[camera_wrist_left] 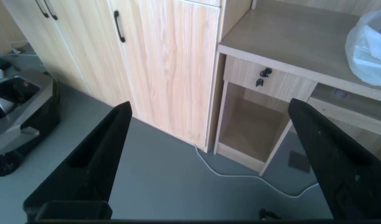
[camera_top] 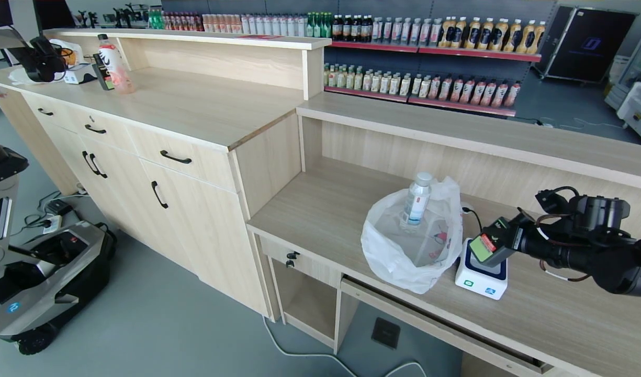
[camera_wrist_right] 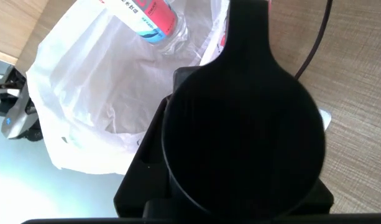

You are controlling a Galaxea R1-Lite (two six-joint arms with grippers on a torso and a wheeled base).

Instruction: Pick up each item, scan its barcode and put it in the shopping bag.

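on your lower surface (camera_top: 320,209), the white shopping bag (camera_top: 398,256) sits near the front edge. the white scanner (camera_top: 480,281) stands just beside it. a clear bottle (camera_top: 417,201) stands upright inside the bag. your right claw (camera_top: 490,245) grips a small green item (camera_top: 481,248) just above the scanner. your left claw (camera_wrist_left: 210,109) hangs released over the floor.

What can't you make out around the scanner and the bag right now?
- Barcode on the green item: too small in the head view; a dark round shape blocks it in the right wrist view.
- Scanner top: partly covered by that item, head view.
- Bottle: cut off by the edge, right wrist view.
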